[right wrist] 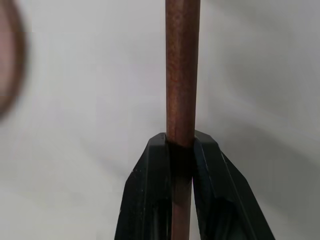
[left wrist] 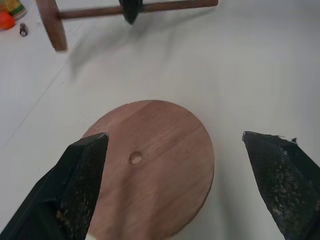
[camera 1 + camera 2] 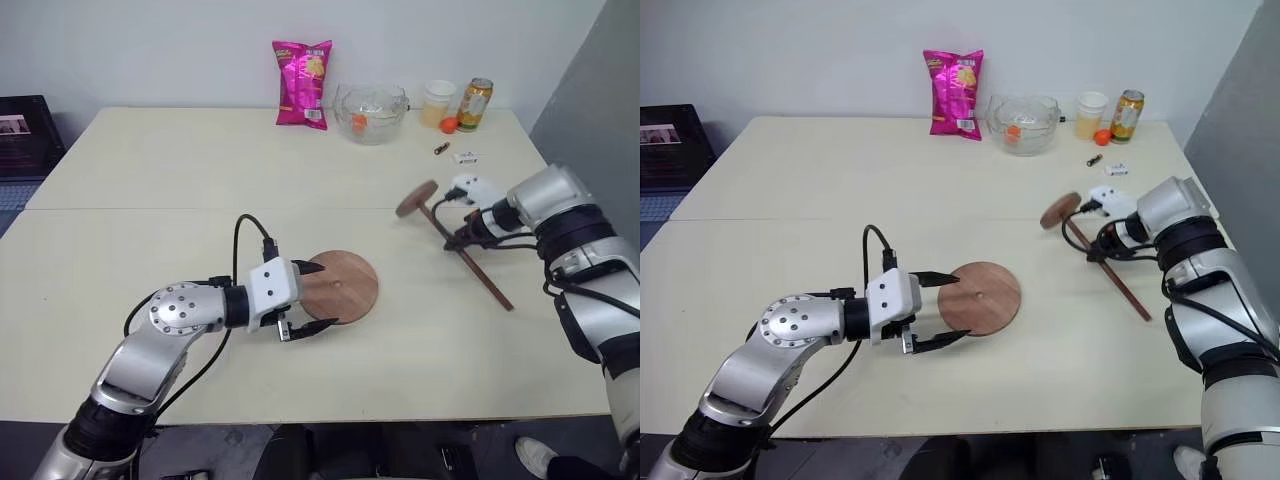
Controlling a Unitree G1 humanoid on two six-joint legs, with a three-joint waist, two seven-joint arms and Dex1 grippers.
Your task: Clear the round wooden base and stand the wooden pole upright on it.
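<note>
- At table centre, the left gripper (image 3: 308, 297) was spread wide, its black tapered fingers (image 2: 80, 175) flanking the near-left edge of the round wooden base (image 3: 340, 285).
- The base was a flat, smooth reddish-brown disc with a small centre hole, lying on the cream table (image 3: 180, 180).
- Further right, the right gripper (image 3: 452, 240) was clamped on the wooden pole (image 3: 480, 270), a thin dark rod gripped mid-shaft, tilted, disc end raised.

A pink snack bag (image 3: 302, 83) is stood upright at the far edge of the cream table (image 3: 150, 180), beside a glass bowl (image 3: 370, 112) (something orange inside). A pale cup (image 3: 437, 103), a can (image 3: 474, 104) and small oddments (image 3: 465, 157) are set further right.
</note>
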